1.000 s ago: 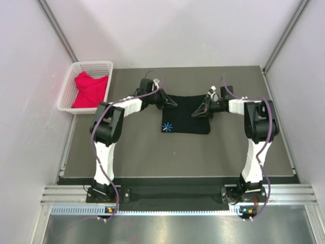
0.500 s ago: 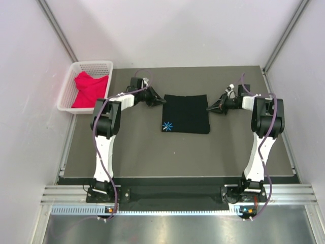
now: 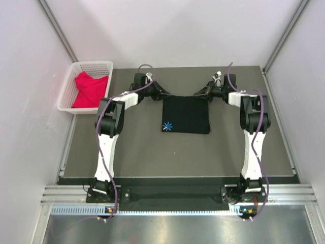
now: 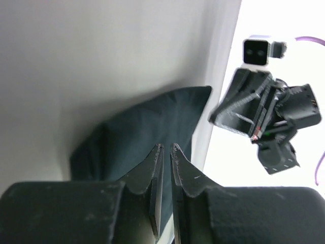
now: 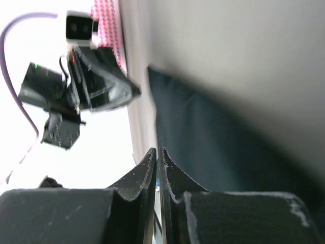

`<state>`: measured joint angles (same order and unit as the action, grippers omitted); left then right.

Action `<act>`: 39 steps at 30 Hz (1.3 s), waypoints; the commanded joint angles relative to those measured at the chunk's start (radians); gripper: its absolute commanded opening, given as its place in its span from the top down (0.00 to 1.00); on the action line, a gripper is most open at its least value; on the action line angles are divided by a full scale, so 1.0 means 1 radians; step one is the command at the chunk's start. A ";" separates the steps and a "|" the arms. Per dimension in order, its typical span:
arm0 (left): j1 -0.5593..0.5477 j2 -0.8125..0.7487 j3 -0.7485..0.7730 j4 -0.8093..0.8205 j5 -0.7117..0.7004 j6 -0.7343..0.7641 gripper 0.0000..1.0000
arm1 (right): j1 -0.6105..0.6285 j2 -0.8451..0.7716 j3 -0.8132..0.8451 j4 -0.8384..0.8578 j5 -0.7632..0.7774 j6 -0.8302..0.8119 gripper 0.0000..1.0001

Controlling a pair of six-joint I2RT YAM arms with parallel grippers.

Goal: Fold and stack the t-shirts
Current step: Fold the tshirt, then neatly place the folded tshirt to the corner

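Folding of the large solid black cloth t-shirt [image 3: 186, 114] looks nearly done. It lies as a flat rectangle mid-way across the dark grey table [image 3: 132, 147], while the bright red-pink cloth t-shirt [image 3: 90, 89] sits crumpled in the white plastic lattice basket [image 3: 94, 64] at the far left. The left gripper [image 3: 169, 96] and right gripper [image 3: 195, 94] hover at the black shirt's two far corners, jaws pressed almost together with no cloth visibly pinched. Next, I judge, they must either open and take those corners for a last fold, or go for the red-pink shirt.
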<state>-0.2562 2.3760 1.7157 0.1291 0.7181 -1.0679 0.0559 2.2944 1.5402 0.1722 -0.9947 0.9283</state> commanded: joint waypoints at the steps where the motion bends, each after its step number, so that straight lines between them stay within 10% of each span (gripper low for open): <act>1: 0.000 0.031 0.033 0.050 0.009 -0.035 0.84 | -0.028 0.105 0.058 0.144 0.016 0.132 0.94; 10: -0.164 -0.079 0.081 -0.115 0.067 0.118 0.82 | -0.096 0.122 0.046 0.179 0.024 0.133 0.92; 16: -0.264 -0.081 -0.088 0.000 0.073 0.028 0.83 | -0.133 0.013 0.127 -0.096 0.059 -0.032 0.85; 23: -0.230 -0.070 -0.183 -0.014 0.040 0.057 0.84 | -0.143 -0.099 0.221 -0.583 0.182 -0.423 0.43; 39: -0.196 -0.340 -0.149 -0.322 0.041 0.201 0.80 | -0.126 0.028 0.244 -0.738 0.128 -0.787 0.27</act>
<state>-0.4522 2.1479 1.5318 -0.1329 0.7738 -0.9222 -0.0746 2.2883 1.7359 -0.5442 -0.8326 0.2432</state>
